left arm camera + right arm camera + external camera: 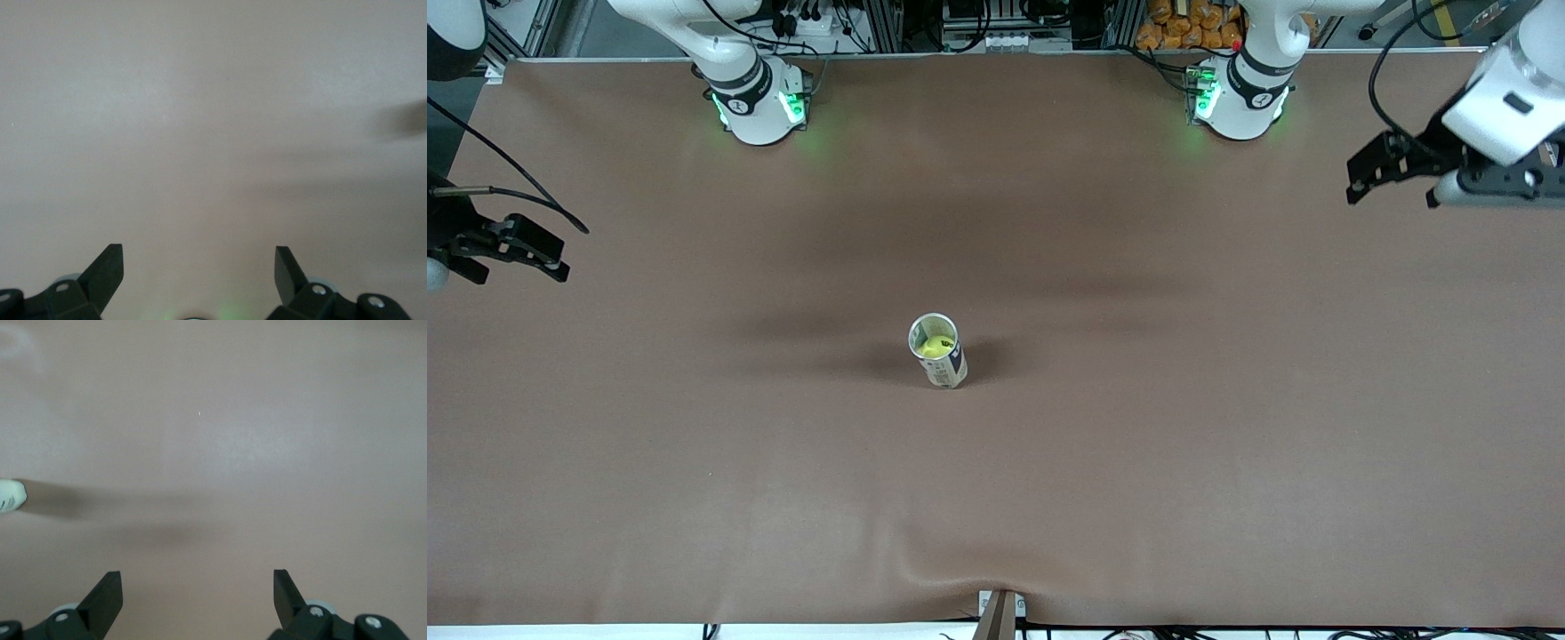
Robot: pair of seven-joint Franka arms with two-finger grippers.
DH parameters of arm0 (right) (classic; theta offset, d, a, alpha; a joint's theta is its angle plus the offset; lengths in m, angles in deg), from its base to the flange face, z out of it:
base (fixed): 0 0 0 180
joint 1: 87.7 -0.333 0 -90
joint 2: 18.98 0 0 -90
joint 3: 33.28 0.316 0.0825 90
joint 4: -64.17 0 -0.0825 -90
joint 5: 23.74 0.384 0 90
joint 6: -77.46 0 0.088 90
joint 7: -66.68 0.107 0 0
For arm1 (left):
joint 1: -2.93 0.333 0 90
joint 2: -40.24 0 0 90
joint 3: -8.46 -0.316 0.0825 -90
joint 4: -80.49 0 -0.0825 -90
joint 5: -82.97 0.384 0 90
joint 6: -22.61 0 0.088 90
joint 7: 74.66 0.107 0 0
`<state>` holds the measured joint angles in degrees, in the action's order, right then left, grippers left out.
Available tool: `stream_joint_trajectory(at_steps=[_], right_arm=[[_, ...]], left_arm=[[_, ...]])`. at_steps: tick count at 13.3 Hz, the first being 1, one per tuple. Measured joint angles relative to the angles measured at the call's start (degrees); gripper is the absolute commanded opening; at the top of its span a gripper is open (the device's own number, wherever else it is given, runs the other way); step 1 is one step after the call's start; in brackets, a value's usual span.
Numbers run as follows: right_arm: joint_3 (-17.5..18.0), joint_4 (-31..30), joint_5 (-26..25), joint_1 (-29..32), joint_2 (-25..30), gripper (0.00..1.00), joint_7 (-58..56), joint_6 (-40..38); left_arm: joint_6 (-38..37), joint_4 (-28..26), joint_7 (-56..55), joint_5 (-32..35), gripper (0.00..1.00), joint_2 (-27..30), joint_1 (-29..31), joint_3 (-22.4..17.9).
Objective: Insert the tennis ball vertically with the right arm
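A wide brown table cover (1227, 427) fills our view, wrinkled a little at the edge nearest the front camera, with racks of equipment and cabling along the top where the two arm bases stand lit green. Near the middle of the cover we see a clear can (937, 350) standing upright with its mouth open, and a yellow-green tennis ball (935, 347) sitting inside it. Both arms are moving at the ends of the table, well apart from the can. The right gripper (551, 258) hangs over the right arm's end of the cover; in its wrist view we see its jaws spread wide with nothing between them, only bare brown surface below, and a small white piece of the can (11, 497) showing at the picture's edge, well clear of the fingers (107, 593). The left gripper (1360, 178) hangs over the left arm's end of the cover; its jaws are likewise spread wide and hold nothing, with bare surface between the fingers (107, 270) and a soft dark shadow off to one side of them.
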<state>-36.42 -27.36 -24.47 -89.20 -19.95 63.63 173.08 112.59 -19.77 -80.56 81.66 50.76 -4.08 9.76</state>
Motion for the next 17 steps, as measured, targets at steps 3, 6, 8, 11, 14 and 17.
stream_joint_trajectory(at_steps=[3, 6, 8, 11, 14, 17], right_arm=[[-0.09, -0.05, -1.44, 0.03, 0.08, 1.0, 0.0, -3.4], [-0.11, -0.06, -1.9, 0.03, 0.21, 1.0, 0.0, -3.74], [-0.14, -0.06, -1.97, 0.04, 0.21, 1.0, 0.0, -3.77], [-0.16, -0.11, -1.98, 0.04, 0.21, 1.0, 0.0, -3.76], [-0.17, -0.02, -2.0, 0.04, 0.87, 1.0, 0.0, -3.56], [-0.06, 0.25, -2.0, 0.02, 3.31, 1.0, 0.0, -3.49]], left_arm=[[-0.89, -0.93, -0.75, 0.0, 1.0, 1.38, -0.93, 0.29], [-1.76, -0.95, -0.88, 0.0, 1.0, 1.46, -0.95, 0.27], [-1.79, -0.91, -0.88, 0.0, 1.0, 1.31, -0.79, 0.14], [-1.78, 0.56, -0.88, 0.0, 1.0, -0.06, -0.6, 0.06], [-1.8, 2.3, -0.88, 0.0, 1.0, -1.43, -0.47, -0.1], [-1.82, 2.78, -0.87, 0.04, 1.0, -2.22, 0.47, -0.43]])
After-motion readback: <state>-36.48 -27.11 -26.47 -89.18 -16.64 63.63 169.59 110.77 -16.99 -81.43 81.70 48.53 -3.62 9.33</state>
